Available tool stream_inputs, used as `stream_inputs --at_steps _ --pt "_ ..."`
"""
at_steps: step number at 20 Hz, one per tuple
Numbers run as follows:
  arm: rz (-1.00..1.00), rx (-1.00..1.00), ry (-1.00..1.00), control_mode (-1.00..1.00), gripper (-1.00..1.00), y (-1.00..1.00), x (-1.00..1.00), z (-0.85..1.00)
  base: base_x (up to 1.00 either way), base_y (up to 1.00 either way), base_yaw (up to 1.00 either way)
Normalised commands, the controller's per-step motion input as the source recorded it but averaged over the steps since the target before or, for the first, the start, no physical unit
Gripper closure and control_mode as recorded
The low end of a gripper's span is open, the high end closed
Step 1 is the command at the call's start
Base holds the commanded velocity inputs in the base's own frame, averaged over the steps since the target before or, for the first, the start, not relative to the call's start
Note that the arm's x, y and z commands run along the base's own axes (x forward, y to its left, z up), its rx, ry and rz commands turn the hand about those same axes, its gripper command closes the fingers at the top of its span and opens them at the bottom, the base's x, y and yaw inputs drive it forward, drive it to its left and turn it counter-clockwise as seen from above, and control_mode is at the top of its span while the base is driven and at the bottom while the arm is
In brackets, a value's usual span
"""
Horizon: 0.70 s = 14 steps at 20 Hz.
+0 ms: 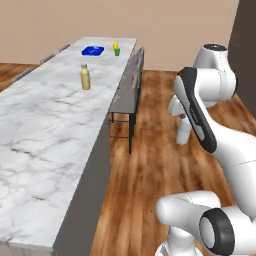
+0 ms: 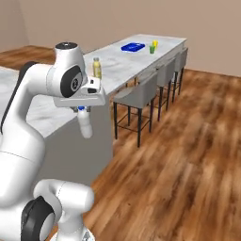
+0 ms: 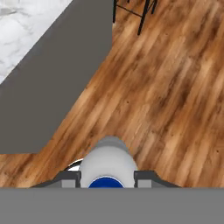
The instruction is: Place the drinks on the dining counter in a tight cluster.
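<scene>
Fingers [image 3: 70, 178] of the gripper [image 2: 83, 111] clamp the whitish blue-capped bottle [image 2: 85, 124], which hangs below it over the wood floor [image 3: 166, 96], beside the dining counter [image 1: 45, 130]. Carried too low, it could strike the counter's overhanging edge and slip free.

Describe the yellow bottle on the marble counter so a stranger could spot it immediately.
Find the long white marble counter with grey stools along one side. Past its middle, towards the far end, the yellow bottle stands upright and alone. Beyond it sit a flat blue tray and small green and yellow cups; the bottle is taller, with a pale cap.
</scene>
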Motion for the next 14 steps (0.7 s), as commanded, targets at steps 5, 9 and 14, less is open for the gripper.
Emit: stream_inputs --at_steps 5,9,14 --pt "0.00 0.00 0.00 1.00 1.00 0.00 0.00 0.00 0.62 -1.00 0.53" --pt "0.00 0.00 0.00 1.00 1.00 0.00 0.00 0.00 0.63 -1.00 0.52" --pt "0.00 0.00 0.00 1.00 1.00 0.00 0.00 0.00 0.67 -1.00 0.46"
